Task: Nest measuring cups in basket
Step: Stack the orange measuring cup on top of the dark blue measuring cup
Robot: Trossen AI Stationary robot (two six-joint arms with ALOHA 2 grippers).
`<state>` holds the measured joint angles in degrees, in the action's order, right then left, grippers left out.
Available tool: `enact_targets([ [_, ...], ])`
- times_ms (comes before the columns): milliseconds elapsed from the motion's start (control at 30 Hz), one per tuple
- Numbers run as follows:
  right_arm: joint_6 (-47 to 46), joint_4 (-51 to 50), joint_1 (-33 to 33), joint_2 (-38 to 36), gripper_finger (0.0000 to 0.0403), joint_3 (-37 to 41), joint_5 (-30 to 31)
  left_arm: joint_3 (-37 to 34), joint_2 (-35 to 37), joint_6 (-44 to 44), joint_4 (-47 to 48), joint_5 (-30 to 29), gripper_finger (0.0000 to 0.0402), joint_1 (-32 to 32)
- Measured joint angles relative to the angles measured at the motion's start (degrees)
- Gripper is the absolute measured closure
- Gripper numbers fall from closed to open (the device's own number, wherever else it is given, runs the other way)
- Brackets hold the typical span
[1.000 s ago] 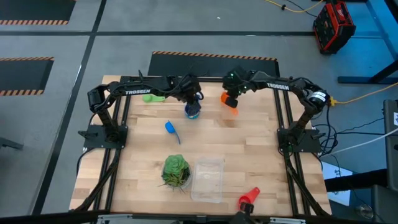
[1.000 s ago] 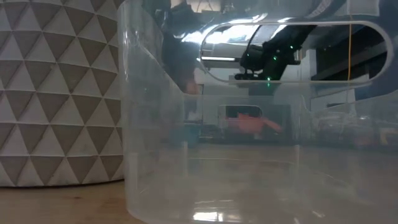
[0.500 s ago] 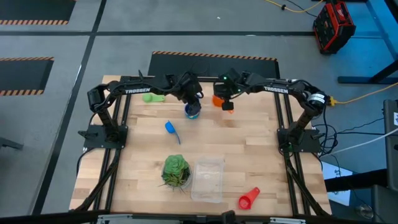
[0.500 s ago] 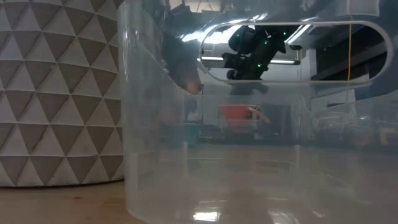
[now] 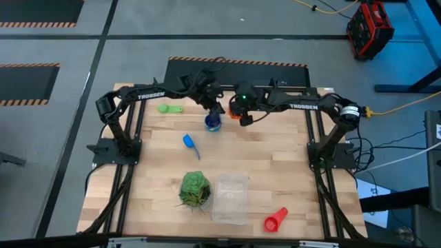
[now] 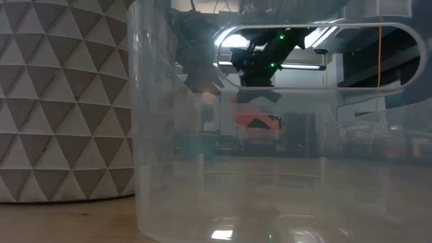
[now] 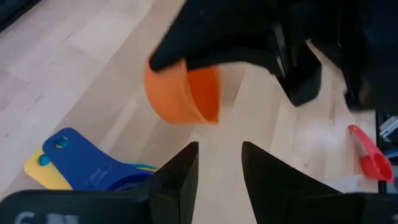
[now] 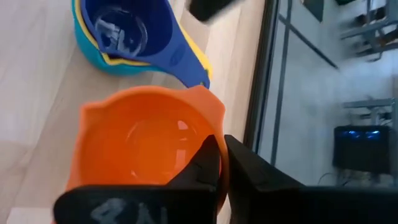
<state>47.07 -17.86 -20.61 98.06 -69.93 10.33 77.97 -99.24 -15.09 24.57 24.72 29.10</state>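
Observation:
A nested stack of blue, yellow and light blue measuring cups (image 5: 213, 122) stands on the table toward its far edge. My left gripper (image 7: 217, 174) hovers open just above and beside the stack, with only bare table between its fingers. My right gripper (image 5: 242, 116) is just right of the stack, shut on an orange cup (image 8: 140, 143). A green cup (image 5: 169, 108), a blue cup (image 5: 189, 142) and a red cup (image 5: 274, 221) lie apart on the table. The clear basket (image 5: 231, 198) stands near the front edge. My right gripper pinches the orange cup by its rim wall (image 8: 214, 127), one finger inside the bowl and one outside. The fingers slant down from the table's right side. The cup is lifted clear of the table, its open side up.
A green leafy ball (image 5: 195, 188) sits against the basket's left side. The low view looks through the basket's clear wall (image 6: 169, 169), with a patterned white pot (image 6: 61, 101) beside it. Bare wood lies between the stack and the basket.
My right gripper has carried the orange cup toward the table's left, up to the blue stack, rising a little and rolling its wrist; it has stayed shut on the cup. My left gripper has turned a little above the stack.

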Motion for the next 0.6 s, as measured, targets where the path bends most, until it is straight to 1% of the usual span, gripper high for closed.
enact_targets([
  [300, 0.15, 4.75, 2.03, 0.0, 0.0387, 0.0, 0.69, 0.0, 0.0, 0.04, -0.6, 0.31, 0.0286, 1.03],
  [600, 0.11, 7.53, 2.13, 0.0, 0.0388, 0.0, 0.66, 0.0, 0.0, 0.02, -1.33, 1.32, 0.0286, 1.03],
])
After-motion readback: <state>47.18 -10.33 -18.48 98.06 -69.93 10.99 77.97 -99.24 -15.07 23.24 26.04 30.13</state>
